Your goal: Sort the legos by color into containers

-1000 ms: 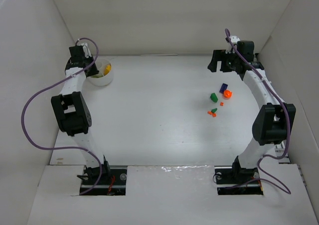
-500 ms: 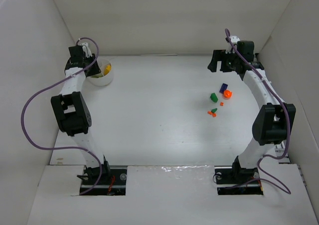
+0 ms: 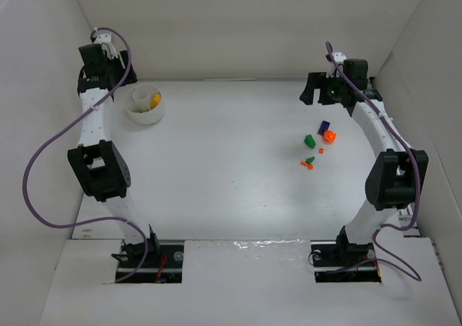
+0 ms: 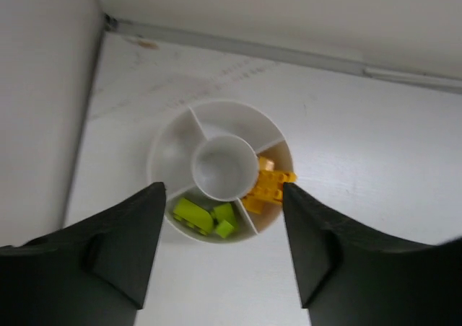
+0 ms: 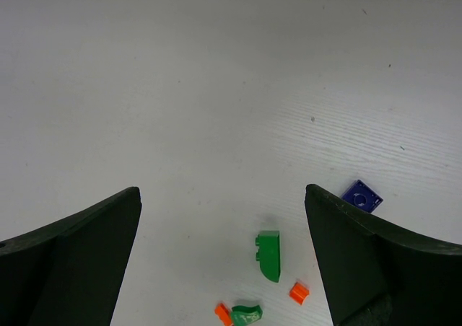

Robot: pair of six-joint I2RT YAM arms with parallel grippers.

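Yellow legos [image 4: 268,185] and lime legos [image 4: 195,216] lie in the bowl [image 4: 173,160], loose legos [image 3: 309,140] lie unsorted; left gripper [image 4: 222,196] and right gripper [image 5: 222,192] are spread, empty.

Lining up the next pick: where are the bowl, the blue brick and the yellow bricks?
bowl [image 4: 232,121], left wrist view, bare far section.
blue brick [image 5: 362,195], right wrist view, top face.
yellow bricks [image 4: 266,185], left wrist view, middle of the pile.
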